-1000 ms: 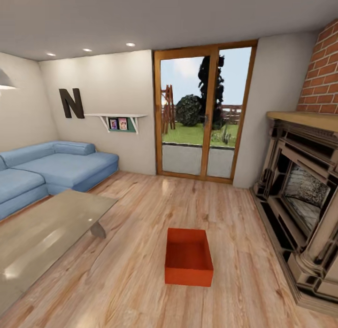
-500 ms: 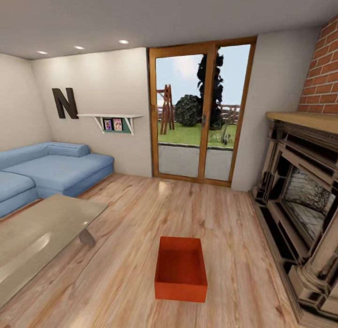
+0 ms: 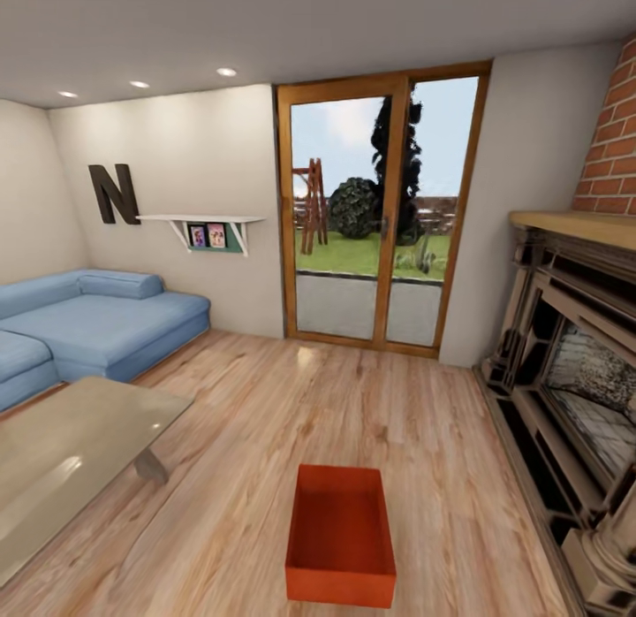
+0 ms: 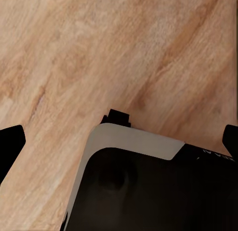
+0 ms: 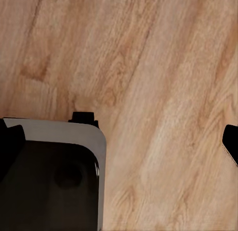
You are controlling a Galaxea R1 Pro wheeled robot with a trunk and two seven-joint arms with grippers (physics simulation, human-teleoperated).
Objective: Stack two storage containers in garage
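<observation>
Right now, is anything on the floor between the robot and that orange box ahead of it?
Nothing visible stands in the way. The storage container sits alone on bare wood planks straight ahead. The glass coffee table is off to the left and the fireplace off to the right, both apart from it.

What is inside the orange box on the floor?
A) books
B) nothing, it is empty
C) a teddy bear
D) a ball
B: in the head view the storage container sits open-topped on the wood floor, and only its bare orange bottom and inner walls can be seen.
</observation>
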